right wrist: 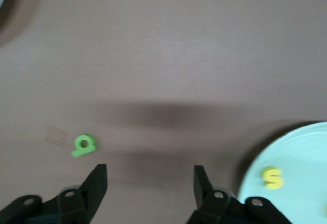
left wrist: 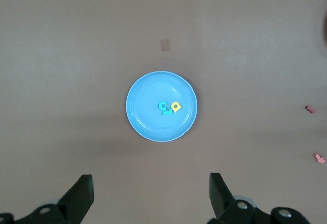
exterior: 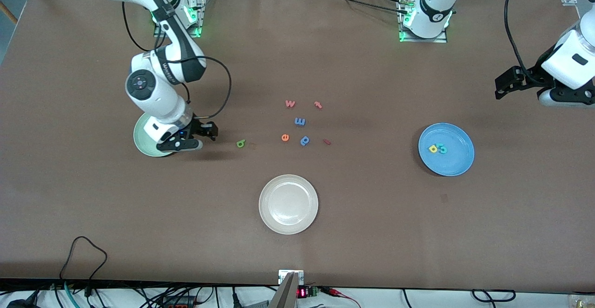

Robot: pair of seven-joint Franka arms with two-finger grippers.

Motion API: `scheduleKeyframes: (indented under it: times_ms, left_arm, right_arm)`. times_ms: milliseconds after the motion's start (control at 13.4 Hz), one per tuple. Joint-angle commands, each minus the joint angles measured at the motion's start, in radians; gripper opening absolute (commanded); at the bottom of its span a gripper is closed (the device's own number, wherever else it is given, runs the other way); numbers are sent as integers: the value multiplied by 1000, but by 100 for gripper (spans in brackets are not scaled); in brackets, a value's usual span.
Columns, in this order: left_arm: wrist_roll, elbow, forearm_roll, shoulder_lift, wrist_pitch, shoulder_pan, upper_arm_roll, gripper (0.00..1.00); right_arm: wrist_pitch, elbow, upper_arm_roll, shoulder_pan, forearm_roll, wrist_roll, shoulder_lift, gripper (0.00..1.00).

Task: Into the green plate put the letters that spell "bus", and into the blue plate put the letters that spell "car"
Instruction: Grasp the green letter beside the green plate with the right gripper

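Observation:
The pale green plate lies toward the right arm's end, partly hidden under that arm. A yellow "s" rests in the green plate. My right gripper hangs open and empty just past the plate's rim, with the green "b" on the table beside it. The blue plate holds a yellow "a" and a teal "c". My left gripper waits open, high above the table near the blue plate.
Loose letters lie mid-table: a pink "w", a pink piece, a blue letter, an orange "e", a blue "p" and a small red piece. A cream plate sits nearer the front camera.

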Motion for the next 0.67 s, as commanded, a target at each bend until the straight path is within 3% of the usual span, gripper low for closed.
scheduleKeyframes:
  times_ms: [0,597]
  left_arm:
    - [29,-25,-21,-21,-13,-16,19,100]
    - [27,-16,-22,-21,-19,-25,17,100]
  right_arm:
    - [-6,75,-7,60,6,114,75,69]
    - [5,173,-10,133,3,292,222,68]
